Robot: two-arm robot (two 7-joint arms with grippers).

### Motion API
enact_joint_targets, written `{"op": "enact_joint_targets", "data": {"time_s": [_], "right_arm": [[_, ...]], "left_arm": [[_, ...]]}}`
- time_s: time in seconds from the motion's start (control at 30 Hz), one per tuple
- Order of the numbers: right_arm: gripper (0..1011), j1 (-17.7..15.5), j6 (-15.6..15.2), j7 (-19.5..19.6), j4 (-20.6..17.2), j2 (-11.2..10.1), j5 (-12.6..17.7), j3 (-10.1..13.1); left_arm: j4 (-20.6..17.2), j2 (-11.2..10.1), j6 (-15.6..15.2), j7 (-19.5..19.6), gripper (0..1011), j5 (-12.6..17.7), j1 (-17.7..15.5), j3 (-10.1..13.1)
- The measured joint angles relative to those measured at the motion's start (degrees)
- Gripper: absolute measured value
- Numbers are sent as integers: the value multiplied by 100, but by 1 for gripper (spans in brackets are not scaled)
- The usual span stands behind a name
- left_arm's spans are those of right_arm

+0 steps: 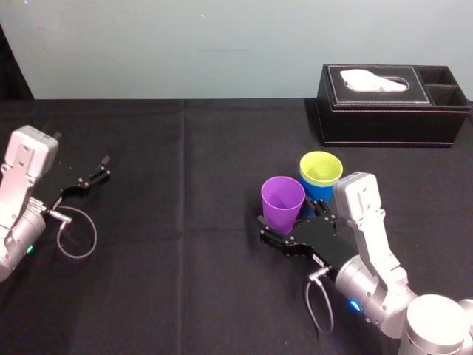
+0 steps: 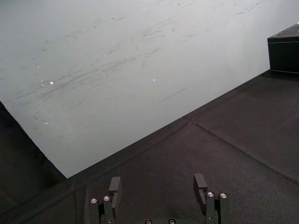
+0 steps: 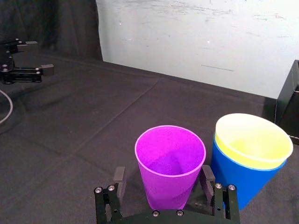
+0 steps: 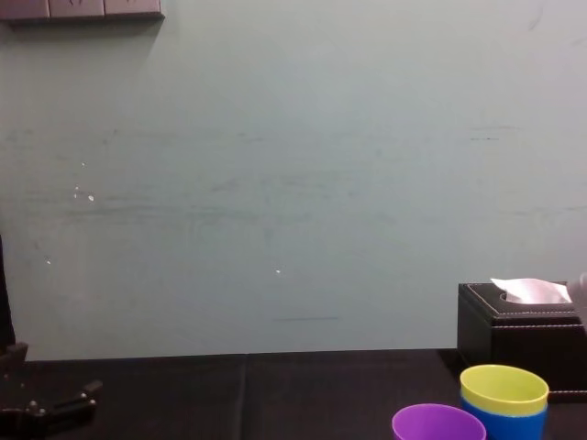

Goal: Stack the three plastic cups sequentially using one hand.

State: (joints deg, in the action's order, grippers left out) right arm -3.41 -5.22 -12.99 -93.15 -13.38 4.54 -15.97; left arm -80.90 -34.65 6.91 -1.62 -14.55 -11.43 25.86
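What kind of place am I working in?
Probably a lab or office test bench: black-clothed table, bare pale wall, black tissue box behind the purple cup at the right hand.

A black leather tissue box (image 1: 392,107) stands at the far right of the surface (image 1: 185,222), near the wall (image 1: 185,44), and a white tissue (image 1: 375,80) comes out of its top opening. At its right end the box has two open compartments (image 1: 442,83). The surface is covered with black cloth, and the wall behind is pale with light scuffs.
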Motion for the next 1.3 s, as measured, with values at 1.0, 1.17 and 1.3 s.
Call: {"op": "enact_joint_targets", "data": {"time_s": [1.0, 1.17, 1.3], "right_arm": [[1003, 140, -12, 185, 195, 268, -249, 58], [1003, 158, -52, 191, 205, 298, -273, 59], [1003, 176, -63, 190, 233, 317, -278, 60]], "left_arm": [[0, 0, 0, 0, 1011, 0, 0, 0], [0, 0, 0, 0, 1011, 0, 0, 0], [0, 0, 0, 0, 1012, 0, 0, 0]]}}
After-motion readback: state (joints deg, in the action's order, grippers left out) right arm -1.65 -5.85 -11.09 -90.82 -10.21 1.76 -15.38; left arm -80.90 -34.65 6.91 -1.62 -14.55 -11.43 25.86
